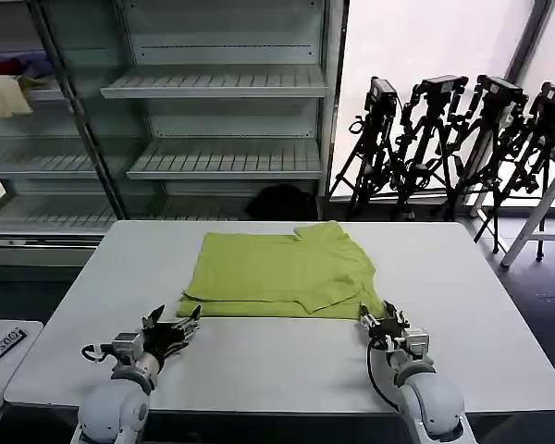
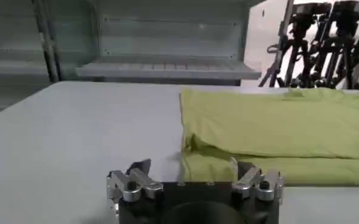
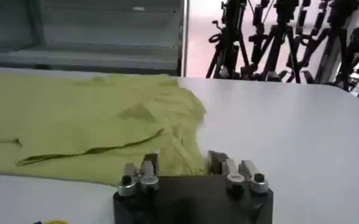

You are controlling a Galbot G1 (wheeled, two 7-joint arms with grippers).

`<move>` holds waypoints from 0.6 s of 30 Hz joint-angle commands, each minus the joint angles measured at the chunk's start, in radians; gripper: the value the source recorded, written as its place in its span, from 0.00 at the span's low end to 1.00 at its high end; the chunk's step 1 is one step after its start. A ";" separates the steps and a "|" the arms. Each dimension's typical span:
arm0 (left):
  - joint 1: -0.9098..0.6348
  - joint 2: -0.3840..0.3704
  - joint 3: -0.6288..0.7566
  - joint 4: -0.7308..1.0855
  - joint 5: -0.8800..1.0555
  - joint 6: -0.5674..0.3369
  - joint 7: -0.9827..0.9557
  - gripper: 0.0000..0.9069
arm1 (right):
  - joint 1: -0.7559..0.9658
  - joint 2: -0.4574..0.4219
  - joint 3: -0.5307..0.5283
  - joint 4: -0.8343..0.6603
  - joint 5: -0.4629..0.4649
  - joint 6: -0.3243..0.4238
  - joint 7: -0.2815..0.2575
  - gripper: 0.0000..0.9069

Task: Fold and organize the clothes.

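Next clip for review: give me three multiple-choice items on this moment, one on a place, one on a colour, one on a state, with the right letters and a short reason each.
1. Where does the T-shirt lie?
A. on a shelf
B. on the white table
C. on the floor

2. What colour is the T-shirt?
A. lime yellow-green
B. red
C. navy

3. How do the two grippers stand?
A. both shut on the shirt
B. left holding a sleeve, right open
C. both open, holding nothing

Answers:
1 B, the folded shirt lies flat on the far middle of the tabletop.
2 A, the head view shows it lime yellow-green.
3 C, the left gripper sits short of the shirt's near left corner, the right gripper at its near right corner, fingers spread and empty.
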 commanded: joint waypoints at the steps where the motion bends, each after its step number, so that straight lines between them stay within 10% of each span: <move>1: 0.008 0.000 0.000 -0.001 0.002 0.005 0.001 0.18 | -0.013 -0.003 0.004 -0.003 0.003 -0.001 0.001 0.00; 4: 0.008 -0.002 0.001 0.007 0.008 0.008 0.002 0.02 | -0.011 -0.004 0.004 0.000 0.003 -0.001 0.000 0.00; 18: 0.022 -0.013 0.019 -0.008 -0.006 0.014 0.041 0.01 | -0.018 -0.006 0.004 0.028 0.006 -0.006 -0.001 0.00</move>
